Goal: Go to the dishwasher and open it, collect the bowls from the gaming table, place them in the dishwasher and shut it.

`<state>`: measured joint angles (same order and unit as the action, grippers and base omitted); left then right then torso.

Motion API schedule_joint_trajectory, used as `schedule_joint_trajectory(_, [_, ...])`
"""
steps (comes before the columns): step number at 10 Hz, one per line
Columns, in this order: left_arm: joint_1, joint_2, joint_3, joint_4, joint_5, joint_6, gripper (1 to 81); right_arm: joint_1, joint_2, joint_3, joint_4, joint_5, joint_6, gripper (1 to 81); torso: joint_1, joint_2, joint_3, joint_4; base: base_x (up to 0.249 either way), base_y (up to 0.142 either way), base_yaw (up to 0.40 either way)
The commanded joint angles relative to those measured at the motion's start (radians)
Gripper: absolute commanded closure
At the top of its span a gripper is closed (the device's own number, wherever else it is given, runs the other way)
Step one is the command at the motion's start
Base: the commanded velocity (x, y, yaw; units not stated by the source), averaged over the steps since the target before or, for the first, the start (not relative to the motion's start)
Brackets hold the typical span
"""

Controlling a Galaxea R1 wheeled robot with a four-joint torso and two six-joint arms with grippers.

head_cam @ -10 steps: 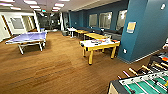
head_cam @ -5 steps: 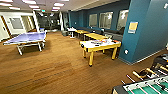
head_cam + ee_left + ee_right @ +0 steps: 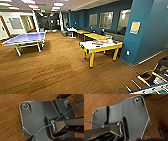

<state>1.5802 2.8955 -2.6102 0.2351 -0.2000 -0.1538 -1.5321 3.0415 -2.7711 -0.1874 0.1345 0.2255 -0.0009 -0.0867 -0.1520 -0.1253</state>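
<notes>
The gaming table (image 3: 93,47), white-topped on yellow legs, stands mid-room right of centre in the head view. A few small things (image 3: 100,43) lie on its top, too blurred to tell whether they are bowls. The dishwasher is out of view. Both wrist views look down on the wooden floor past the robot's dark plate and jointed bar, and a thin blue cable (image 3: 58,118) crosses the left wrist view.
A blue table-tennis table (image 3: 25,38) stands at the left. Yellow-topped tables (image 3: 96,36) line the far teal wall. A teal pillar (image 3: 147,32) rises at the right. A table-football table's corner (image 3: 152,89) with rods shows near me at the lower right, with a wooden chair (image 3: 150,75) beside it.
Things in the head picture have spread a little outwards, so the camera has moved. Less of the table-football table shows than a second ago.
</notes>
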Motion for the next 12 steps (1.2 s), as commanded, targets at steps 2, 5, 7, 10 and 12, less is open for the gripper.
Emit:
schedule_joint_trajectory(2, [-0.033, -0.01, 0.001, 0.009, 0.048, 0.005, 1.0, 0.039, -0.001, 0.002, 0.002, -0.039, -0.003, 1.0, 0.001, 0.0, 0.0, 0.0, 0.182, 0.0, 0.0])
schedule_joint_trajectory(5, [-0.033, -0.01, 0.002, 0.007, 0.047, 0.005, 1.0, 0.039, -0.002, 0.002, 0.002, -0.041, -0.003, 1.0, 0.001, 0.0, 0.0, 0.0, 0.182, 0.0, 0.0])
schedule_joint_trajectory(7, [-0.033, -0.01, 0.001, 0.009, 0.047, 0.005, 1.0, 0.039, -0.002, 0.002, 0.002, -0.039, -0.002, 1.0, 0.001, 0.0, 0.0, 0.0, 0.182, 0.0, 0.0])
schedule_joint_trajectory(10, [-0.032, -0.01, 0.001, 0.009, 0.048, 0.005, 1.0, 0.039, -0.002, 0.002, 0.002, -0.039, -0.003, 1.0, 0.001, 0.0, 0.0, 0.0, 0.184, 0.0, 0.0])
schedule_joint_trajectory(12, [-0.032, -0.01, 0.001, 0.007, 0.047, 0.005, 1.0, 0.039, -0.004, 0.002, 0.003, -0.039, -0.002, 1.0, 0.001, 0.0, 0.0, 0.0, 0.187, 0.0, 0.0])
